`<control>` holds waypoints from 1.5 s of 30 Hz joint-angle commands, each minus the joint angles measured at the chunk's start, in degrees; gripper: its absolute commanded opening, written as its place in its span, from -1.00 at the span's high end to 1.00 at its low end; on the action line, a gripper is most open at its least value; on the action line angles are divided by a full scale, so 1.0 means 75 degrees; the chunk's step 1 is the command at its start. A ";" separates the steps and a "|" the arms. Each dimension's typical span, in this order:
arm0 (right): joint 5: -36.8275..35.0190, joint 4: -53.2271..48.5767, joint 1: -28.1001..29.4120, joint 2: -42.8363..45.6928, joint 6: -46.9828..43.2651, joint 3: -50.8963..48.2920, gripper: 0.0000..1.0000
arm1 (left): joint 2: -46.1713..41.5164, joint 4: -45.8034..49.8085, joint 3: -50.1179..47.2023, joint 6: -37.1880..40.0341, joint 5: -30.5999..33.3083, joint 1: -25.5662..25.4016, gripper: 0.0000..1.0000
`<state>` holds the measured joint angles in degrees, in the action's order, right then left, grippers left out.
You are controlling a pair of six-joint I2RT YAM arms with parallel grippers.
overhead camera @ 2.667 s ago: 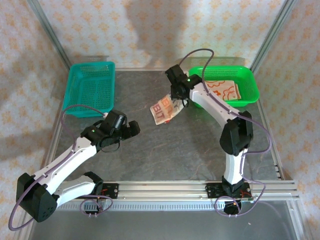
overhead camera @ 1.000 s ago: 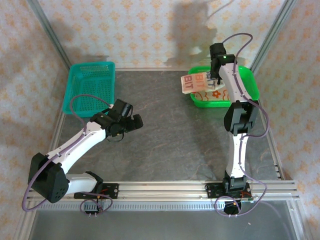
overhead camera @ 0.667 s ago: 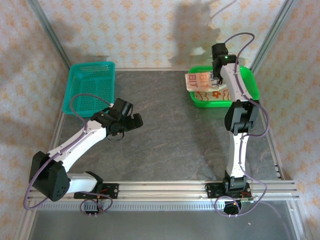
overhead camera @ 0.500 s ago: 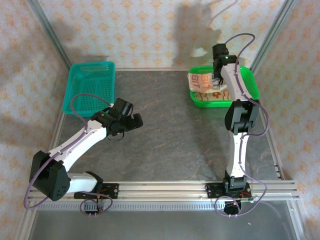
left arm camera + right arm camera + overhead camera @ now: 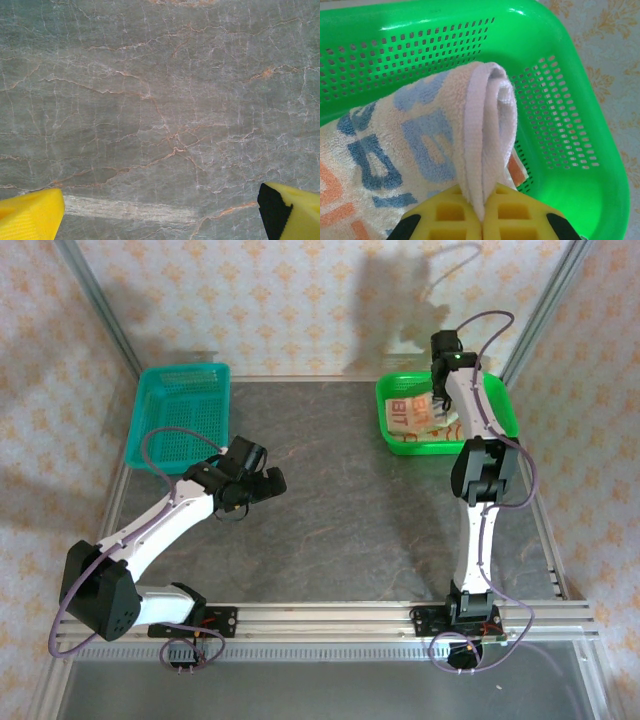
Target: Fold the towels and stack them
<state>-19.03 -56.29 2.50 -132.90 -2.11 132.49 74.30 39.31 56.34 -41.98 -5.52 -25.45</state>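
marble tabletop (image 5: 350, 510) beneath, outstretched right pincer (image 5: 483, 202) clamps towel (image 5: 420, 145) in green basket (image 5: 580, 165), left pincer (image 5: 160, 212) gapes.

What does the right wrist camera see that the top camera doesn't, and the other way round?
Right wrist camera: up close, the right gripper has its yellow fingers shut on the folded edge of the towel, and you can read the blue letters. Top camera: the teal basket and the left gripper, open above the table. Both: the towel held over the green basket.
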 commanded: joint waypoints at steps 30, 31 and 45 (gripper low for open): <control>0.2507 0.4471 -0.0158 0.7048 0.2010 -0.8623 -0.99 | -0.1507 -0.1595 -0.0992 0.3162 0.3997 0.1268 -1.00; 0.2561 0.4871 -0.0158 0.7504 0.2111 -0.9230 -0.99 | -0.1727 -0.1937 -0.1331 0.3326 0.4262 0.1286 -1.00; 0.1129 1.0281 0.0569 1.0075 0.0074 -1.4732 -0.99 | -0.1442 -0.6945 -0.4273 0.4659 0.4630 0.2460 -1.00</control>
<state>-4.47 5.69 6.46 -54.85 1.89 23.70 59.20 0.58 26.04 -9.85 27.92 -8.95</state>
